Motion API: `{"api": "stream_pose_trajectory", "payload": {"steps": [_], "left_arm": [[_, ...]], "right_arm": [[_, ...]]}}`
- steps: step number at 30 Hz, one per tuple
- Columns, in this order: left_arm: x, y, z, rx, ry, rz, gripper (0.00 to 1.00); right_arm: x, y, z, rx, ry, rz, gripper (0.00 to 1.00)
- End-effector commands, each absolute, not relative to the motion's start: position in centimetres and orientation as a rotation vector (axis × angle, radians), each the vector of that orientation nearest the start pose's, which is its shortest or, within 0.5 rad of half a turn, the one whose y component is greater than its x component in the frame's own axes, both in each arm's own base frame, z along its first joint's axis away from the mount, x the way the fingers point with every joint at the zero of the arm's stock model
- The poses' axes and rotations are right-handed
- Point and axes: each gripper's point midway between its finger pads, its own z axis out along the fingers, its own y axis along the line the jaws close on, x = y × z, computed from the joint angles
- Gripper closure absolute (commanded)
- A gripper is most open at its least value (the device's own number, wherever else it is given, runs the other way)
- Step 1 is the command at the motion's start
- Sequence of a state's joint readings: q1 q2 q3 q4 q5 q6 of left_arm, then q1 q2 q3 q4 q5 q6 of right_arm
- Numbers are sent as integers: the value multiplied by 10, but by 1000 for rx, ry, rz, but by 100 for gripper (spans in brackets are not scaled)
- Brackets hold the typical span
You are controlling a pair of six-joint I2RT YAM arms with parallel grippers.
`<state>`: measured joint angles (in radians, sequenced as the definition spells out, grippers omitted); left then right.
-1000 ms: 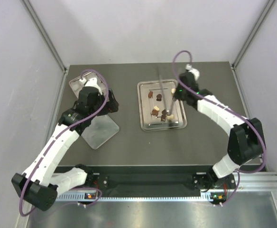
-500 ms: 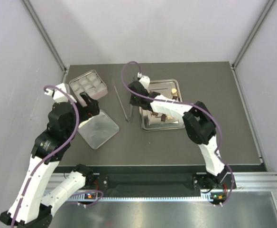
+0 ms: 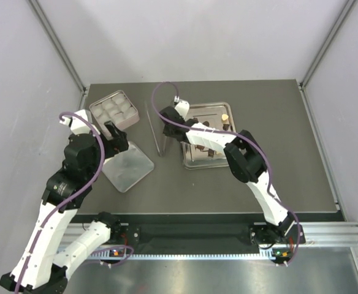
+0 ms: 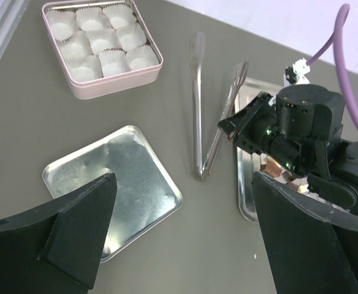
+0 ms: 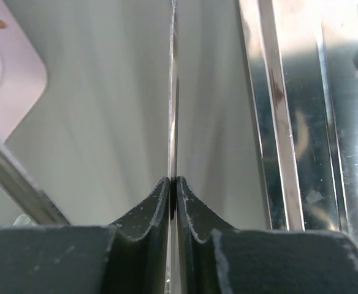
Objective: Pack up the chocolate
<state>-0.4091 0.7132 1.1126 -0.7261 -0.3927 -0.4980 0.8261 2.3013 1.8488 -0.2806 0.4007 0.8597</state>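
Several small brown and cream chocolate pieces (image 3: 207, 149) lie in the steel tray (image 3: 191, 162); one cream piece (image 3: 225, 117) sits at its far right. Steel tongs (image 3: 149, 122) lie on the table left of the tray. My right gripper (image 3: 165, 127) is shut on one thin arm of the tongs (image 5: 173, 92), low over the table beside the tray's left rim (image 5: 277, 122). My left gripper (image 3: 115, 138) is wide open and empty, high above the back edge of the steel lid (image 4: 114, 184).
A pink tin (image 3: 113, 109) with white paper cups stands at the far left, also in the left wrist view (image 4: 102, 46). Its steel lid (image 3: 129, 166) lies inside-up in front of it. Walls close the table's left, back and right.
My right gripper has carried the tongs left from over the tray to the table beside it. My left arm has risen and moved a little left.
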Motion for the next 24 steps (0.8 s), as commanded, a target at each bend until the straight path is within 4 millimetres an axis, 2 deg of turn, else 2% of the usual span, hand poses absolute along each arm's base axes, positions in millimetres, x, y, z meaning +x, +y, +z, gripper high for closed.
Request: {"api": "stream_pose_trajectory", "payload": {"steps": [1,8,12,14,15,18,19,20,21,22,24], "left_arm": [[245,-55,322,-310,1846,-250,4],[251,-62,321,-297,1848,-277,4],[255,-68,318,-260,1859,-285,4],[257,-68,316,-253,1866,-277,4],[258,-70,317,-247,1869,-279,4],[264,-74,318,-231,1890,-275,2],[269,-77,315,-222,1909,-271,1],[271,-79,312,-217,1927,-271,1],[277,-83,311,-214,1951,-268,1],[280,-85,308,-231,1969,-272,1],[285,-92,307,-220,1996,-290,1]], "right_arm": [[449,434,79,261,2223,471,89],[451,431,64,294,2248,458,88],[453,431,67,303,2257,491,78],[454,432,79,286,2251,525,74],[453,433,85,273,2246,537,68],[454,433,120,233,2192,605,61],[453,431,139,224,2162,637,59],[453,428,147,209,2156,652,55],[451,424,174,207,2118,688,52],[447,420,177,198,2120,702,49],[447,407,195,193,2093,727,37]]}}
